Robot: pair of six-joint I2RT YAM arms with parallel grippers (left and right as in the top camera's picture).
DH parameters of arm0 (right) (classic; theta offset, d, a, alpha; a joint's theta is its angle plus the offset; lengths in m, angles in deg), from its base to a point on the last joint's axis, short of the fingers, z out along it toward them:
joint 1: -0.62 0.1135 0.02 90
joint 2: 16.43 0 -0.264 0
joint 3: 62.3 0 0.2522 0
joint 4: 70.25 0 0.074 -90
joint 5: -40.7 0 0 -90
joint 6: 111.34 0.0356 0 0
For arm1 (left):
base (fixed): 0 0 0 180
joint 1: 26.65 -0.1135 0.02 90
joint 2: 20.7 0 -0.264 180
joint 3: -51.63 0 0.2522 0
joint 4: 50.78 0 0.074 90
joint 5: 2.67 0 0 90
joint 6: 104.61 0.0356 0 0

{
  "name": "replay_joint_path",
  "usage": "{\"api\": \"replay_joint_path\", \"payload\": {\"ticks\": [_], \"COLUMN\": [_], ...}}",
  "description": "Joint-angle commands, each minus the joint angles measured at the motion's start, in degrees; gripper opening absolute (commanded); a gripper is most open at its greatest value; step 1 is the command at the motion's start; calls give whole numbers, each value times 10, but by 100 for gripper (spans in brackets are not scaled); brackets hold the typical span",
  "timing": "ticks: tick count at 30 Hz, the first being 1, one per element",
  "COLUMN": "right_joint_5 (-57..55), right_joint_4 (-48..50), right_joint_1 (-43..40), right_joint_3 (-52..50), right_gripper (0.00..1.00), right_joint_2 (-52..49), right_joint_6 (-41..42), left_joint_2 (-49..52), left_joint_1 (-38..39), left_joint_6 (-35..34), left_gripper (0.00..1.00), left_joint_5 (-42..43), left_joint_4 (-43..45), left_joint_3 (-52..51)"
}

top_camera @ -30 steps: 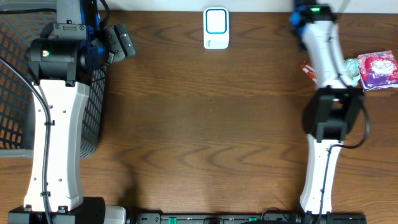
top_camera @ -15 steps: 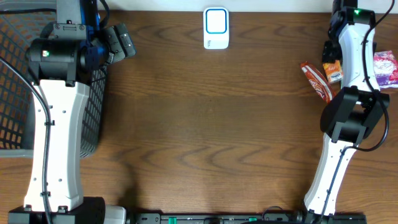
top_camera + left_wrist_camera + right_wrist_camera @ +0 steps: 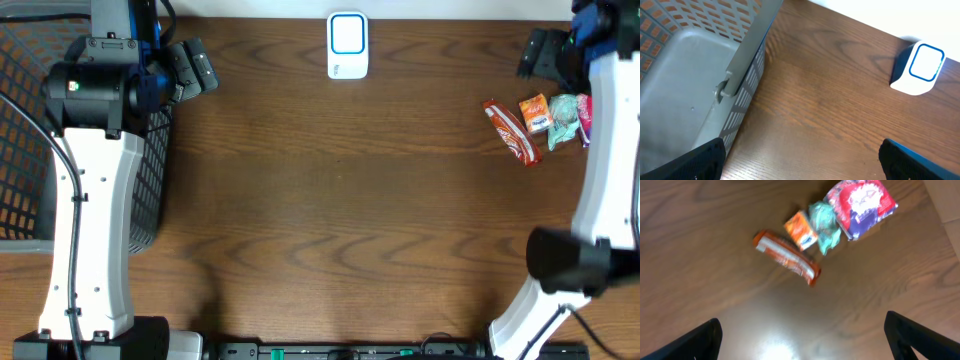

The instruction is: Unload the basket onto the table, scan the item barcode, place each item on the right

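The barcode scanner [image 3: 347, 45], a white block with a blue-ringed window, stands at the table's far middle and also shows as the scanner [image 3: 918, 69] in the left wrist view. A small heap of items lies at the right: a long orange-red wrapper [image 3: 787, 257], a small orange packet [image 3: 801, 230], a teal crumpled bag [image 3: 825, 222] and a red-and-purple pack [image 3: 861, 202]. My right gripper [image 3: 805, 347] hovers open well above and short of them, holding nothing. My left gripper [image 3: 802, 167] is open and empty beside the basket, far from the items.
A grey mesh basket [image 3: 685, 90] fills the left edge of the table, its rim next to my left gripper [image 3: 190, 68]. The right arm [image 3: 605, 150] runs along the right edge and covers part of the item heap [image 3: 540, 115].
The right arm has swung from over the items out to the table's right edge, uncovering the orange packets. The left arm has not moved.
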Motion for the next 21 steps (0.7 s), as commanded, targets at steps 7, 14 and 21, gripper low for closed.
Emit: {"api": "replay_joint_path", "payload": {"ticks": [7,14,21], "right_joint_5": [27,87,133], "right_joint_4": [-45,-45,-45], "right_joint_1": [110,176,190], "right_joint_3": [-69,-255,-397], "right_gripper": [99,99,99], "right_joint_2": [137,302,422], "right_joint_6": [-13,13,12], "left_joint_2": [1,1,1], "left_joint_1": [-2,-2,-2], "left_joint_6": [-3,-3,-3], "left_gripper": [98,98,98], "left_joint_5": [-3,-3,-3], "left_joint_4": [-2,-2,-2], "left_joint_3": [2,2,2]}}
